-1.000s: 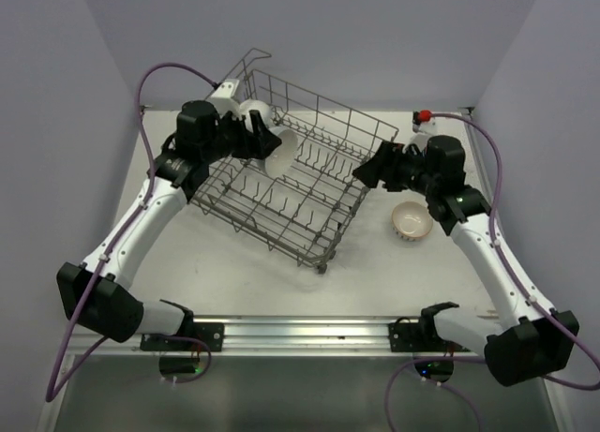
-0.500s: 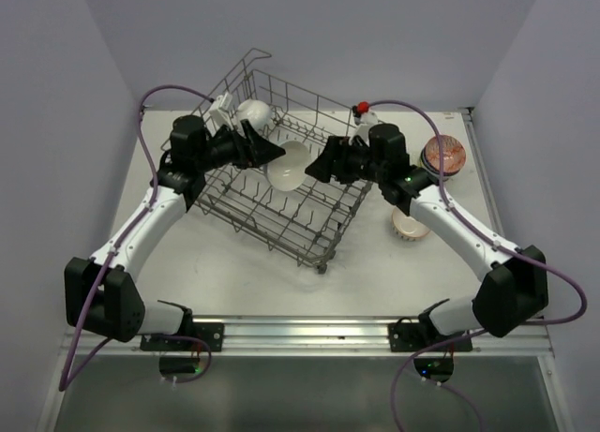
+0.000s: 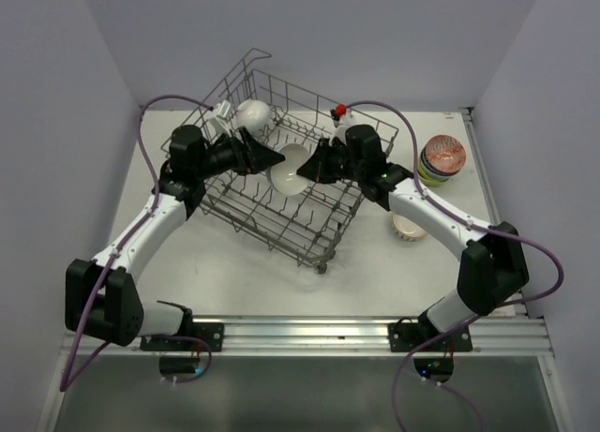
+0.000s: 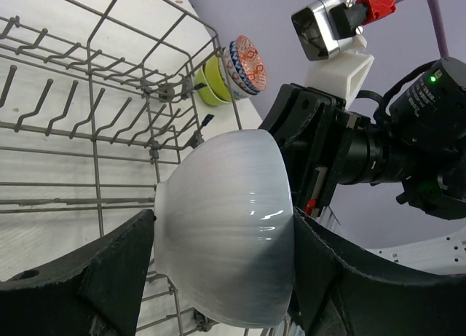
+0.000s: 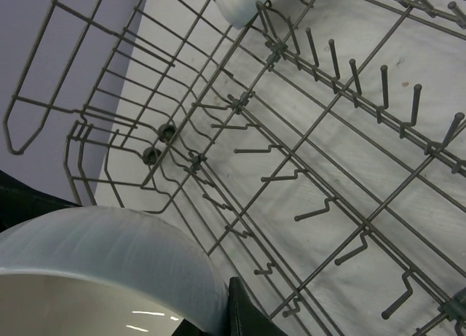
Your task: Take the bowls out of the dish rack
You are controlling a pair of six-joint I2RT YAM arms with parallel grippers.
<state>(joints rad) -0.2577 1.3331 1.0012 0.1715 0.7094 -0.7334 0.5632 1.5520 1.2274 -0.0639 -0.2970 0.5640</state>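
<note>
Right end effector (image 3: 310, 168), bowl (image 3: 290, 173), dish rack (image 3: 255, 207)

Even, diffuse light from above; the top view is bright and sharp throughout. The dish rack (image 3: 281, 193) throws only faint, soft shadows on the pale table (image 3: 234, 273). Left wrist view: small specular highlights on the white bowl (image 4: 226, 234). Right wrist view: the near bowl rim is soft, the rack wires are crisp and bow slightly toward the edges.
</note>
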